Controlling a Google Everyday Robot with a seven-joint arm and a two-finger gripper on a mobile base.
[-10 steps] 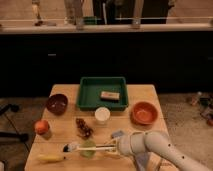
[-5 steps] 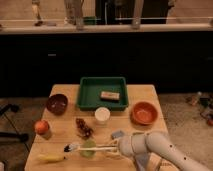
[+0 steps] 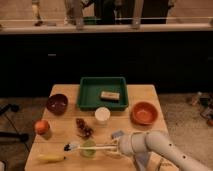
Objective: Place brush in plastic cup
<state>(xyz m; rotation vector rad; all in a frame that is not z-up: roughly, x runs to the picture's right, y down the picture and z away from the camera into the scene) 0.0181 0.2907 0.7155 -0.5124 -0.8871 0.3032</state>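
1. The gripper [image 3: 118,147] sits low over the front of the tabletop [image 3: 140,97], its fingers clamped on the handle end of the brush [image 3: 92,147].
2. The brush lies roughly level, handle toward the gripper, bristled head out to the left near the banana [image 3: 50,158]. Its shaft crosses right over the cup [image 3: 88,148].
3. So the pickup looks done and the brush has been brought to the cup, but it is not inside; it spans the rim rather than standing in it. Whether it touches the rim I cannot tell.
4. Left to do, as I judge it: tip one end down into the cup, then let go and check that the light cup stays upright.
5. The white cup [image 3: 102,114], orange bowl [image 3: 144,113] and green tray [image 3: 102,93] stand well apart from the action.
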